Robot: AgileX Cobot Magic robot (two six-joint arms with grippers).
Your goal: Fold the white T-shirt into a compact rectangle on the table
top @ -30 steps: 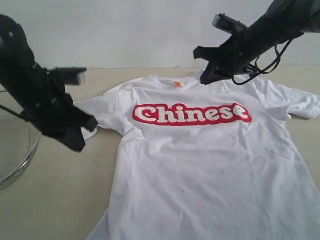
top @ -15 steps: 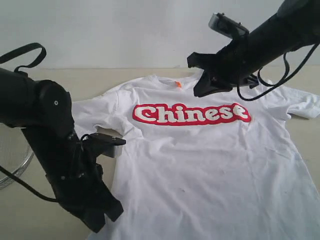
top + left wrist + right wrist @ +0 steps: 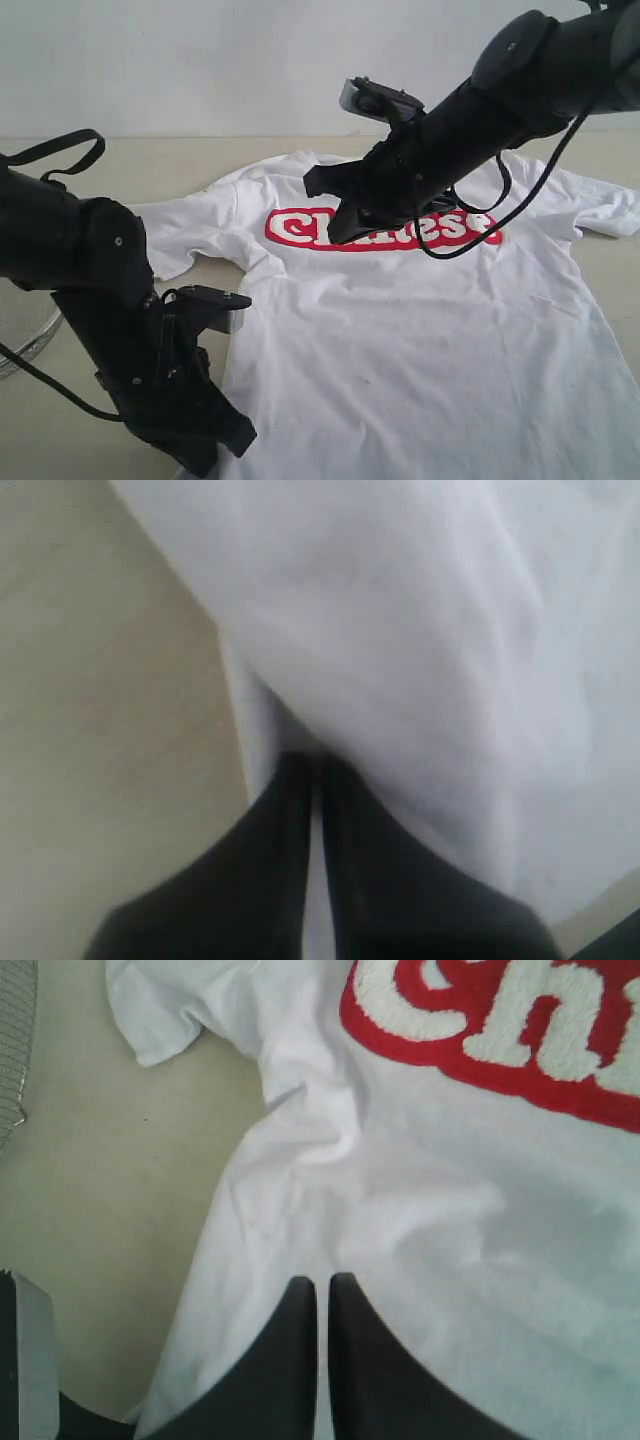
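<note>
A pale blank wall (image 3: 200,60) stands behind a beige wood-look desk (image 3: 140,165) in the exterior view. The white T-shirt (image 3: 400,340) lies spread on the desk with its front up, and it fills most of the surface. Its red print (image 3: 290,228) runs across the chest, and the right arm crosses in front of the middle letters. The right claw (image 3: 335,232) hangs over the T-shirt's chest, at the print. The left claw (image 3: 215,455) is low at the T-shirt's side edge, below the sleeve (image 3: 170,235). A wire basket (image 3: 25,340) sits on the desk beside the T-shirt, beyond that sleeve and partly behind the left arm.

In the left wrist view, the left claw (image 3: 312,770) has its two dark fingers pressed together. Their tips meet the T-shirt's (image 3: 420,630) edge, with bare desk (image 3: 90,730) next to it. The view is blurred, so it is unclear whether any cloth is caught between them.

In the right wrist view, the right claw (image 3: 322,1285) is likewise pressed together. It sits above the T-shirt's (image 3: 480,1230) wrinkled side, with part of the print (image 3: 520,1070) beyond it. The sleeve (image 3: 160,1010), the desk (image 3: 100,1210) and a corner of basket mesh (image 3: 15,1040) lie past the T-shirt's edge.
</note>
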